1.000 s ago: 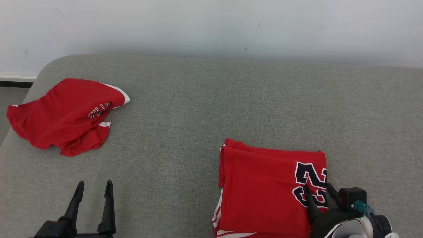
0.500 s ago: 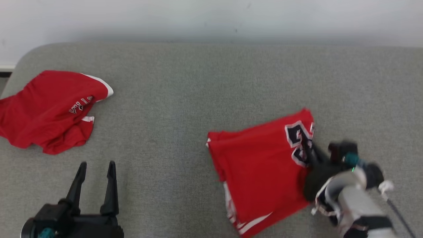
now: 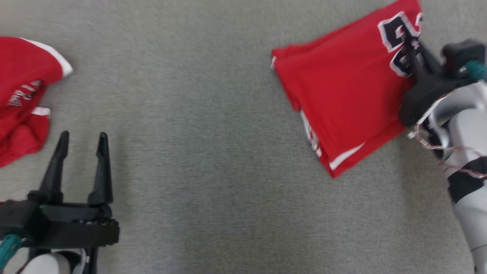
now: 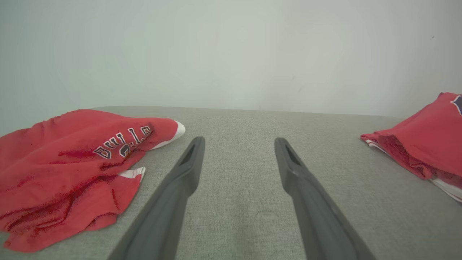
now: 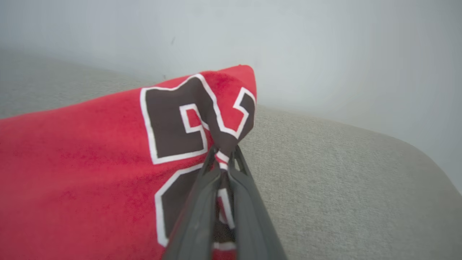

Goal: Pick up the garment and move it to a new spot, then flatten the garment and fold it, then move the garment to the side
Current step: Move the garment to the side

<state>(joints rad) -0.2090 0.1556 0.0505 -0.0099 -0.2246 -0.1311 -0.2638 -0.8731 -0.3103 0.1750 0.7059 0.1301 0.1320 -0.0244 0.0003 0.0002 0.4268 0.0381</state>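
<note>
**Clerk:** Item one, folded garment [image 3: 342, 95]: red jersey, dark numeral outlined in white, white trim at the lower edge. Location?

**Keeper:** Far right of the grey cushion [image 3: 198, 133], lying askew with its layers stacked. The numeral corner is held by the right gripper [image 3: 414, 53]. In the right wrist view both fingers [image 5: 198, 216] are pressed together on a tuck of cloth at the numeral, and that corner stands raised off the cushion.

**Clerk:** Item two, left gripper [image 3: 83, 135]?

**Keeper:** Fingers spread wide, nothing between them, low over bare cushion at the near left. Item three, crumpled garment [image 3: 19, 95]: a second red jersey, unfolded, far left, well apart from item one.

**Clerk:** Step in hand, by my reckoning: shifting the folded piece to the side. Handling notes?

**Keeper:** It is a one-corner grip on a stacked fold.
- **Judged risk:** the lower layers lag and the fold fans open, most likely at the trimmed edge farthest from the pinch.
- **The move:** draw it slowly and low, in a straight line along the cushion toward the right, so the layers travel together.
- **Avoid:** lifting high, which would let the stack hang and unfurl.
- **Release:** set it down flat before the fingers part, then lift straight up so no cloth catches.
</note>
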